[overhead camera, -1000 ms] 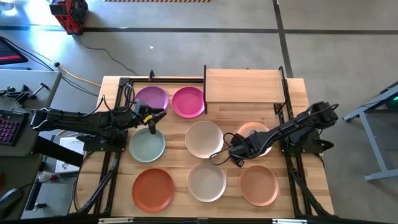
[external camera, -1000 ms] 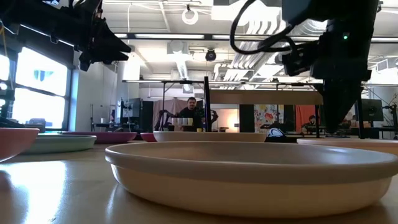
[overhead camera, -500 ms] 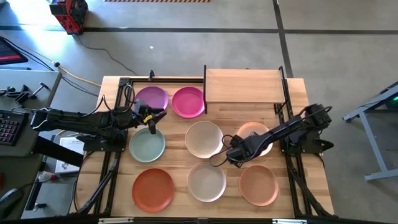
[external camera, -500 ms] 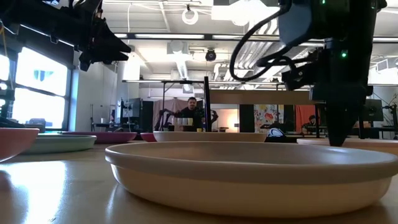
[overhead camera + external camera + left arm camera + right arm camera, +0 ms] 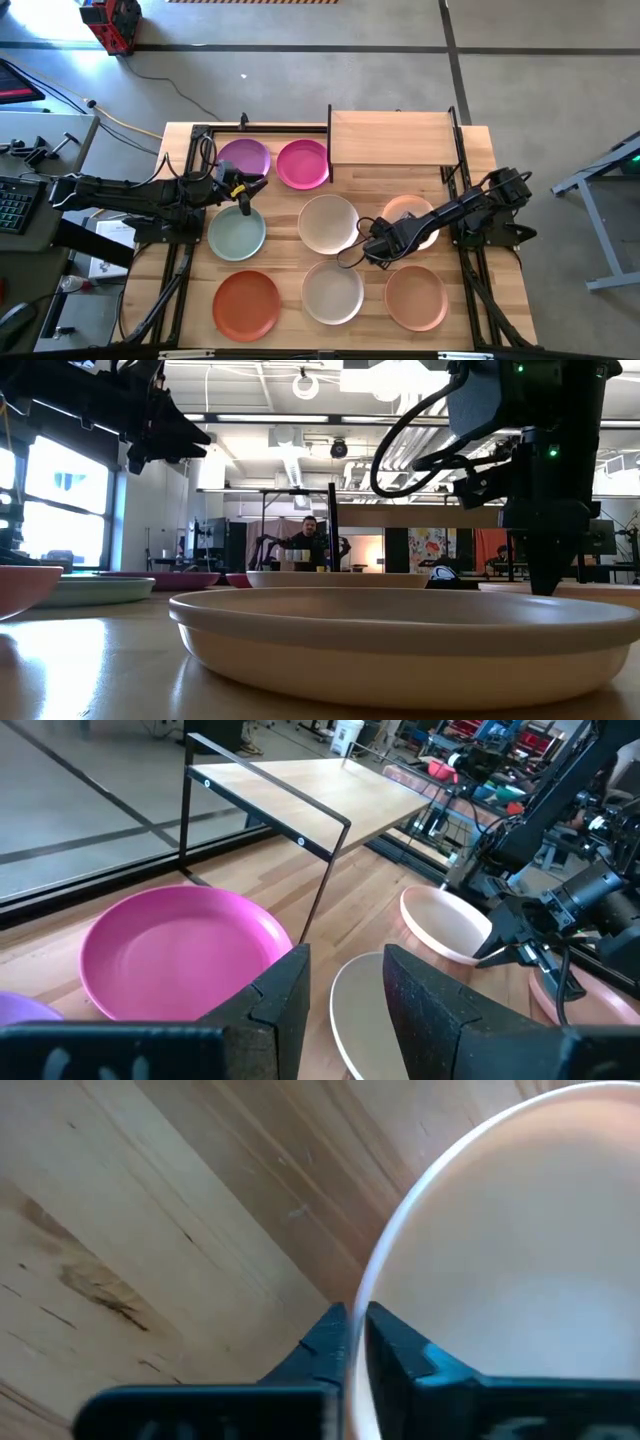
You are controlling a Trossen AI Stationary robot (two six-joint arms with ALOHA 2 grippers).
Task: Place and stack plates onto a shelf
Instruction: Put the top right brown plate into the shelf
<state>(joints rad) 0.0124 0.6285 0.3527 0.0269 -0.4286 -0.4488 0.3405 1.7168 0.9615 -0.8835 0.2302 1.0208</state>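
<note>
At the rim of the peach plate (image 5: 520, 1250) on the right side of the bench (image 5: 285, 255), the right gripper (image 5: 379, 247) has its two fingers (image 5: 325, 1342) either side of the plate's edge, one outside and one inside, with only a thin gap between them and the rim running through that gap. They look clenched on the rim, or all but; the plate sits flat on the wood, not yet lifted.

To do this step well, I judge the pinch should be firm before any lift, since a shallow plate held by one edge will want to tip. Raise it straight up first, clear of the cream plate (image 5: 328, 222) just beside it, then carry it toward the shelf (image 5: 390, 138) at the far right of the bench, which holds no plates yet. Keep the plate level on approach and clear of the shelf's black frame.

Around it lie the other plates: purple (image 5: 244, 158), magenta (image 5: 302, 163), mint (image 5: 236, 236), orange-red (image 5: 246, 303), off-white (image 5: 332, 291) and a second peach one (image 5: 416, 297). The left gripper (image 5: 246, 196) waits above the mint plate, fingers (image 5: 288, 1000) slightly apart, holding nothing.
</note>
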